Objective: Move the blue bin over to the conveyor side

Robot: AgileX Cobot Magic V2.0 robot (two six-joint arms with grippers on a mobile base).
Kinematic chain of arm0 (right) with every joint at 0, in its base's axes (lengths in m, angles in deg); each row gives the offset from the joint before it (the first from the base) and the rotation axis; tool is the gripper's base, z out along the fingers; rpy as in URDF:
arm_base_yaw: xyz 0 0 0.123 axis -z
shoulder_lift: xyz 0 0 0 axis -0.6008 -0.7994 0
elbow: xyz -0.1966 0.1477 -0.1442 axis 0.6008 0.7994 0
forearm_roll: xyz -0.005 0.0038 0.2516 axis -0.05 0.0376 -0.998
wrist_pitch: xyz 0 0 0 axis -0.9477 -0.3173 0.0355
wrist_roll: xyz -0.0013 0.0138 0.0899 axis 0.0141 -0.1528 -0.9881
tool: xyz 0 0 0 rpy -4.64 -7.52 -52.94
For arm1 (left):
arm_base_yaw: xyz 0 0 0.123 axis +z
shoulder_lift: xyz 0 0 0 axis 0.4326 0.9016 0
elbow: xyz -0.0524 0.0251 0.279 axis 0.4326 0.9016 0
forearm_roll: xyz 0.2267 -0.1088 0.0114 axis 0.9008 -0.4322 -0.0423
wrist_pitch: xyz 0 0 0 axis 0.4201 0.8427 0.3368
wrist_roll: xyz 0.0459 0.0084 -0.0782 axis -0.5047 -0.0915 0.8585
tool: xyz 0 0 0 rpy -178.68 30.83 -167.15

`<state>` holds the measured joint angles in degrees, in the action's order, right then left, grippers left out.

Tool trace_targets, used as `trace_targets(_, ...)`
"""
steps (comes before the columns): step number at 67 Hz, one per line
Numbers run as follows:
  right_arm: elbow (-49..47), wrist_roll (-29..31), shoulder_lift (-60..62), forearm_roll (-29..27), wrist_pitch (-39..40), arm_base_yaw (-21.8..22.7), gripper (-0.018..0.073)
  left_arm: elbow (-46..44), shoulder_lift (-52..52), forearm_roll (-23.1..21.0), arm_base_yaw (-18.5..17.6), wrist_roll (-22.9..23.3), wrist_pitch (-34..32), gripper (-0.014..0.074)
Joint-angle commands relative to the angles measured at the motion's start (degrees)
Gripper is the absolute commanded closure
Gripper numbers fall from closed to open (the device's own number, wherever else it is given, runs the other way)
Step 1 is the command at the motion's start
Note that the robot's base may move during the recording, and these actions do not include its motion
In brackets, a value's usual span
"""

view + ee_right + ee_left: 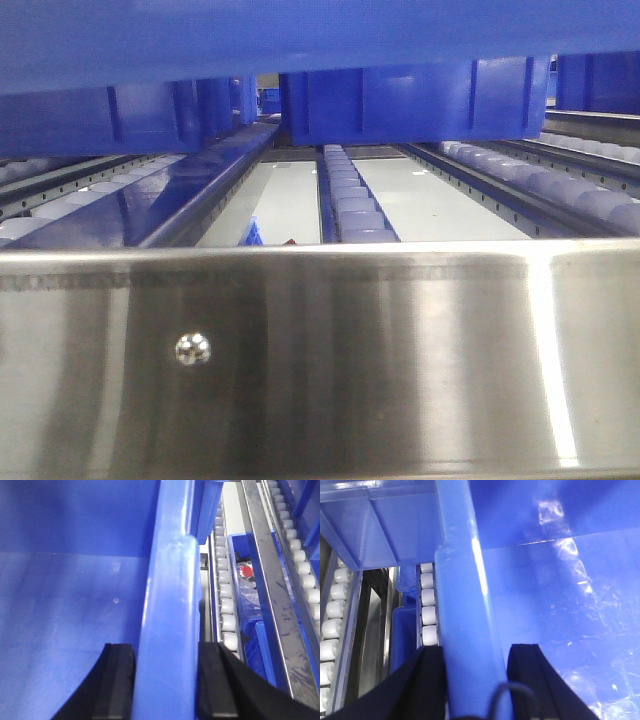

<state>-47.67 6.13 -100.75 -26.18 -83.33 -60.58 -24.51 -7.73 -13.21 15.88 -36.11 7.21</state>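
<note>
The blue bin (300, 40) is spanning the front view's top edge, mostly cut off, above white rollers (350, 195) and a steel rail (320, 350), while the left gripper (476, 655) and right gripper (166, 655) are each clamping its rim, their bases lying outside the frame.

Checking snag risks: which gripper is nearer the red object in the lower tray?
Right. The right gripper straddles the blue bin wall beside the red object; the left gripper straddles another wall, no red object in view.

Front camera low; 2 wrist cameras close over blue bin (465, 630).
</note>
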Motion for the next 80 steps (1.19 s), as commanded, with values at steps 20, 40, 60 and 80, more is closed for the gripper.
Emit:
trace_targets(20,-0.8,0.7,0.9,3.6,6.3,0.3,0.0639,-0.7,-0.8,1.9,-0.3,-0.4,-4.4,0.0615)
trace_targets(40,-0.8,0.7,0.9,3.6,6.3,0.3,0.0639,-0.7,-0.8,1.9,-0.3,-0.4,-4.4,0.0615)
trace_targets(60,-0.8,0.7,0.9,3.6,6.3,0.3,0.0639,-0.7,-0.8,1.9,-0.3,-0.4,-4.4,0.0615)
trace_targets(80,-0.8,0.7,0.9,3.6,6.3,0.3,0.0639,-0.7,-0.8,1.9,-0.3,-0.4,-4.4,0.0615)
